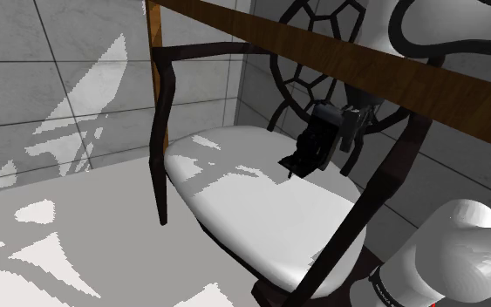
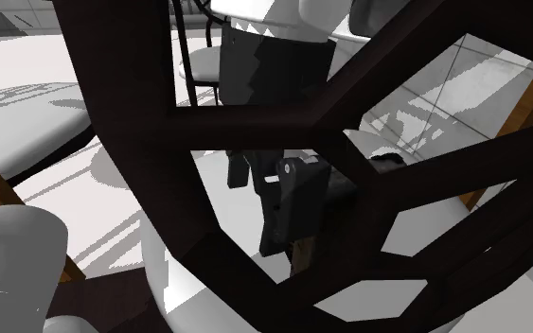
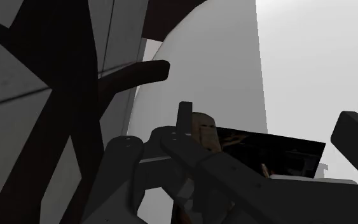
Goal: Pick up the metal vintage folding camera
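**Desk:** What's the setting?

**Photographer:** A grey tiled wall (image 1: 60,52) and a pale floor (image 1: 86,262) splashed with bright patches of light. A brown wooden board (image 1: 339,61) slants across the top of the shoulder view.

**Desk:** And the biggest piece of furniture?

**Photographer:** A chair (image 1: 160,131) with a dark frame and a lattice back. Its white seat (image 1: 252,209) takes the middle of the shoulder view. In the second exterior view the lattice bars stand in front of everything else.

**Desk:** The robot?

**Photographer:** The white arm (image 1: 461,240) shows at the shoulder view's lower right and again at its top right. The black gripper (image 1: 304,153) is poised over the rear of the seat, near the chair back.

**Desk:** Where is the folding camera (image 2: 291,203)?

**Photographer:** In the gripper. It is dark grey with a small brown part at one end. It sits between the two fingers (image 3: 355,137), which are set wide and clasp it from either side. Seen through the lattice, it hangs below the hand with the seat beneath it.

**Desk:** Is it touching the seat?

**Photographer:** I cannot tell; the bars cover its lower edge.
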`<state>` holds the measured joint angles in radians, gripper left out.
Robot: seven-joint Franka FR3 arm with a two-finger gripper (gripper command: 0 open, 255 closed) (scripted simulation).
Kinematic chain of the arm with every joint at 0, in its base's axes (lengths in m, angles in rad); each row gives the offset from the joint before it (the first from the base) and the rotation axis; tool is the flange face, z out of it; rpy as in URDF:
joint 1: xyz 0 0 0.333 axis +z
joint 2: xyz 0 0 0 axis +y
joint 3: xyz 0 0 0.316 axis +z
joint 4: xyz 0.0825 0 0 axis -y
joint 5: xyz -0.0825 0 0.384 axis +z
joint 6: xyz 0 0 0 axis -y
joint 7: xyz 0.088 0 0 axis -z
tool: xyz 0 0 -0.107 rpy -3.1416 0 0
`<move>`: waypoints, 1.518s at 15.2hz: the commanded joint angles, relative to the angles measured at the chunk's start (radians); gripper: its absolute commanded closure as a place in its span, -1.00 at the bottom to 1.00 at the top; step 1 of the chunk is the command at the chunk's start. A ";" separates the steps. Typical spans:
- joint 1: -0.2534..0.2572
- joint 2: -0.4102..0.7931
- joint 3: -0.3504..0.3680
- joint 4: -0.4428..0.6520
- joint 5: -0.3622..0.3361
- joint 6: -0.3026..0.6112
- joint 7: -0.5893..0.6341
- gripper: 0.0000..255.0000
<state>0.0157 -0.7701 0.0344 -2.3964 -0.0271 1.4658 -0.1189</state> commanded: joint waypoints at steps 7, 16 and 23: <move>-0.033 0.145 -0.033 0.230 0.004 -0.023 0.017 -1.00; -0.042 0.159 -0.042 0.183 0.007 0.056 0.023 -1.00; -0.043 0.158 -0.044 0.179 0.005 0.059 0.019 1.00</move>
<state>-0.0231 -0.6158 -0.0028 -2.2143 -0.0206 1.5243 -0.0997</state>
